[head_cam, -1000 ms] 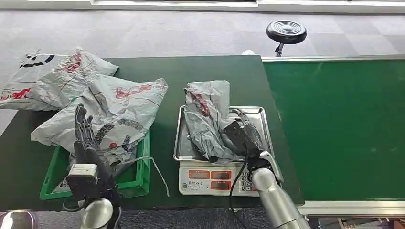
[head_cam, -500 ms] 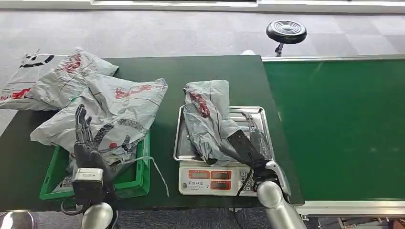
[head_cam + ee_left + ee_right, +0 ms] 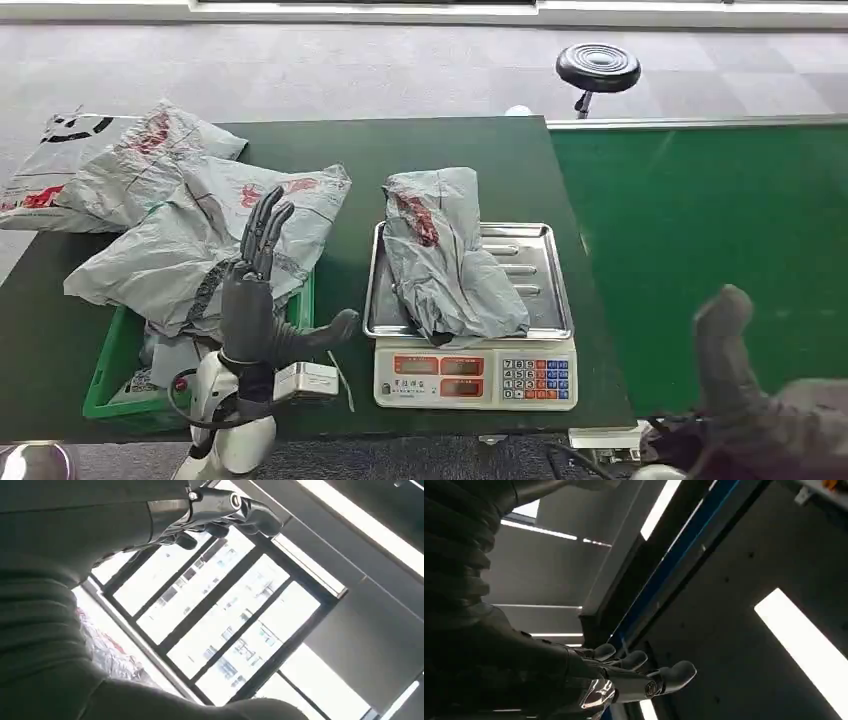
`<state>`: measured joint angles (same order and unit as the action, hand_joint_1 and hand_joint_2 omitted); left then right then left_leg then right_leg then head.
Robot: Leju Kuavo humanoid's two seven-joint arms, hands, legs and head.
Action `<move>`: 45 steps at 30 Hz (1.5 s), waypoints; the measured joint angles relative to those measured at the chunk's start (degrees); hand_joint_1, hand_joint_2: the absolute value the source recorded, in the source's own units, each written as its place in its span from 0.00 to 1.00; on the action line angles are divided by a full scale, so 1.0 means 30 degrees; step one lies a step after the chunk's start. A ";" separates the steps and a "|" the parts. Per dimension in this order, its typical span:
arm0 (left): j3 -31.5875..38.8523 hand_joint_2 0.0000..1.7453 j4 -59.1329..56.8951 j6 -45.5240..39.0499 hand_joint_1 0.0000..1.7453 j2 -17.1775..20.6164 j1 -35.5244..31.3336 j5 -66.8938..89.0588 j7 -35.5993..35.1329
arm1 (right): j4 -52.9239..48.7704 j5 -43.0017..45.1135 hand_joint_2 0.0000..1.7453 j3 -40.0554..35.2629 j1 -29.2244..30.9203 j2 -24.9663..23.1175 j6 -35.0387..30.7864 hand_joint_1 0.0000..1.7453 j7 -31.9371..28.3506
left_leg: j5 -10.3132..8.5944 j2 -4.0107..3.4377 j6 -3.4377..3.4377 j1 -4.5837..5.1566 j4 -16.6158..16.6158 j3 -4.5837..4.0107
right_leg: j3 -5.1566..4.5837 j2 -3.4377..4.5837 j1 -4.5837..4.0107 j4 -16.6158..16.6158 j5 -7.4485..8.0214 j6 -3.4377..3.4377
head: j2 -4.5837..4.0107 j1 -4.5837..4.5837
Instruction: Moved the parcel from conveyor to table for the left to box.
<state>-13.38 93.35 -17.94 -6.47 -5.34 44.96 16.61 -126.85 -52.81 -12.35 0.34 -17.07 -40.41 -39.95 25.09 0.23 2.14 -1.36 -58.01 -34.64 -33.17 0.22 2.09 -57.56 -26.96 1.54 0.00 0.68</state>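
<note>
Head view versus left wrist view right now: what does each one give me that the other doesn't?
Head view alone: the grey parcel lying on the scale tray, the scale's keypad, the green conveyor, the green crate under piled bags, and the right hand at the lower corner. Left wrist view alone: large window panes and a ceiling light strip. Both: the left hand, raised, fingers apart, holding nothing.

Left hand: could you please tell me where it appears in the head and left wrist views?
Head view: left hand raised, open, over the green crate.
Left wrist view: its dark fingers stretch out against bright windows.
Shared landmark: grey parcel with red print.
</note>
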 measured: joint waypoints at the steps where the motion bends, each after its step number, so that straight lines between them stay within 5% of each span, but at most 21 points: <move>1: -0.0189 1.00 -0.0167 0.0051 0.00 0.0073 -0.0278 0.0029 -0.0080 | -0.0932 -0.0080 1.00 0.0014 -0.0044 -0.0116 0.0051 0.00 -0.0022 | -0.0001 -0.0004 -0.0001 0.0000 0.0000 -0.0009 | 0.0016 -0.0001 0.0000 0.0000 0.0003 0.0002 | 0.0000 0.0007; 10: -0.1508 1.00 -0.2070 0.2136 0.00 0.0393 -0.2412 0.1581 -0.1384 | -0.3588 0.0358 1.00 0.0503 -0.0288 -0.0189 0.0168 0.00 0.0247 | -0.0035 -0.0002 -0.0043 0.0006 -0.0011 0.0012 | 0.0046 -0.0018 0.0007 0.0007 0.0046 0.0018 | 0.0000 0.0007; 19: -0.3424 1.00 -0.9051 0.3861 0.00 0.0203 -0.6202 0.3009 -0.1916 | -0.3208 0.2289 1.00 0.0765 -0.0269 -0.0189 0.0175 0.00 -0.0022 | -0.0067 -0.0012 -0.0052 0.0007 -0.0011 0.0011 | 0.0044 0.0001 0.0006 0.0004 0.0091 0.0024 | 0.0000 0.0007; 36: -0.5522 1.00 -2.2182 0.5231 0.00 -0.2301 -1.1866 0.4305 -0.2731 | -0.0063 0.2959 1.00 0.0801 -0.0040 -0.0298 0.0175 0.00 -0.0029 | -0.0069 0.0018 -0.0055 0.0008 -0.0009 0.0019 | 0.0093 -0.0017 0.0006 0.0005 0.0093 0.0033 | 0.0000 0.0007; 37: -0.5522 1.00 -2.2455 0.5304 0.58 -0.2345 -1.1975 0.4305 -0.2797 | 0.0048 0.2966 1.00 0.0801 -0.0040 -0.0298 0.0175 0.00 -0.0029 | -0.0068 0.0017 -0.0056 0.0008 -0.0009 0.0027 | 0.0103 -0.0019 0.0006 0.0005 0.0092 0.0034 | 0.0000 0.0007; 38: -0.5522 1.00 -2.2729 0.5355 1.00 -0.2383 -1.2060 0.4305 -0.2870 | 0.0143 0.2966 1.00 0.0801 -0.0044 -0.0298 0.0175 0.00 -0.0029 | -0.0068 0.0017 -0.0057 0.0008 -0.0009 0.0038 | 0.0110 -0.0019 0.0006 0.0005 0.0092 0.0034 | 0.0000 0.0007; 45: -0.5522 1.00 -2.3699 0.5770 1.00 -0.2543 -1.2411 0.4385 -0.3198 | 0.0828 0.3965 1.00 0.0801 -0.0224 -0.0298 0.0175 0.00 -0.0029 | -0.0077 0.0015 -0.0068 0.0008 -0.0006 0.0084 | 0.0155 -0.0017 0.0006 0.0007 0.0096 0.0037 | 0.0000 0.0000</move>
<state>-29.94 22.25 -0.63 -14.10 -42.58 58.12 7.02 -124.36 -40.91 -9.94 -0.33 -17.97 -39.89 -40.04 24.86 0.27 1.94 -1.33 -58.02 -34.39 -32.70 0.17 2.10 -57.54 -26.67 1.65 0.00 0.68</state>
